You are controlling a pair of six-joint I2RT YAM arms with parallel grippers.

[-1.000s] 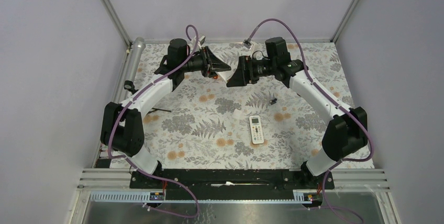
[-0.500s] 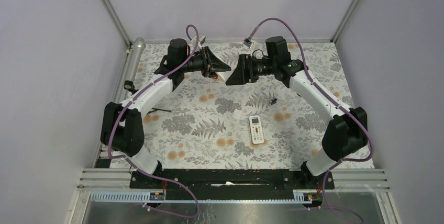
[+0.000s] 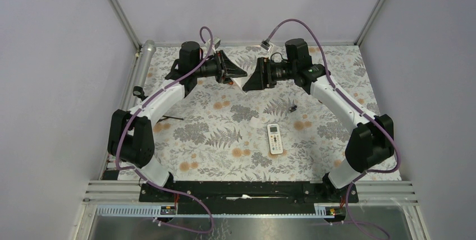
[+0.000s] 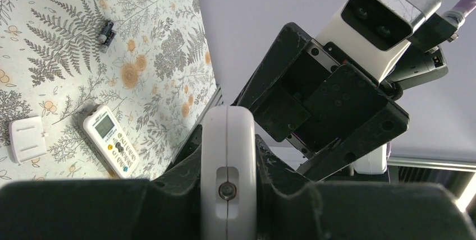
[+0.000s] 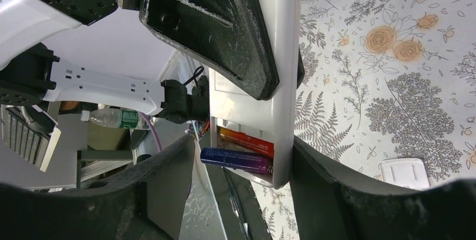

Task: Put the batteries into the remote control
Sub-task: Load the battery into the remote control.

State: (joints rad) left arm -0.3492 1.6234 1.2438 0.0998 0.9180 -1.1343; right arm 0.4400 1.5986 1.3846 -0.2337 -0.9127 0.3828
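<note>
Batteries (image 5: 236,160) lie together inside the remote control (image 5: 286,55).

remote control (image 5: 283,55) cut off, partly hidden

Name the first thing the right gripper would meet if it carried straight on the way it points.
The remote control, held by the left gripper. Its open battery end, batteries inside, lies between the fingers of the right gripper; how near contact is, I cannot tell.
</note>
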